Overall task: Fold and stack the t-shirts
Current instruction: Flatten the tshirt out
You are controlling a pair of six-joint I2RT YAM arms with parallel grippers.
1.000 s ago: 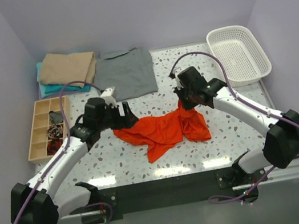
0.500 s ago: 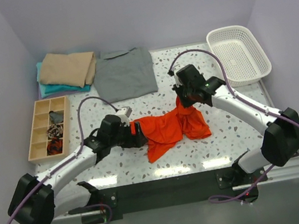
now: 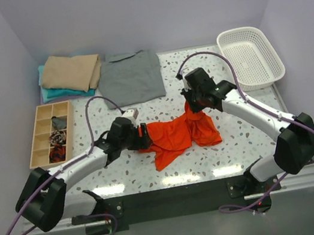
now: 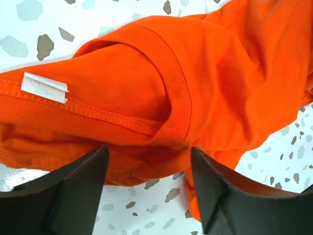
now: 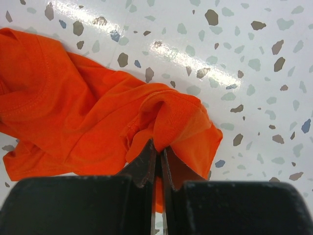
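Speckled table (image 3: 213,159): is carrying everything listed below.

Grey t-shirt (image 3: 132,78): is lying flat at the far middle, well apart from both arms.

Orange-red t-shirt (image 3: 178,135): is lying crumpled at the table's centre, between the two grippers.

White mesh basket (image 3: 251,57): is sitting at the far right corner.

Tan t-shirt (image 3: 71,72): is resting folded on a folded teal t-shirt (image 3: 55,94) at the far left corner.

Wooden compartment tray (image 3: 41,123): is sitting along the left edge, with small dark items in several cells.

Left gripper (image 4: 146,161): is reaching low from the left, its arm stretched out near the table. Its jaws are standing apart, straddling the shirt's ribbed collar edge without pinching it.

Right gripper (image 5: 157,152): is pointing down from the far right, jaws closed and pinching a raised fold of the orange-red cloth.
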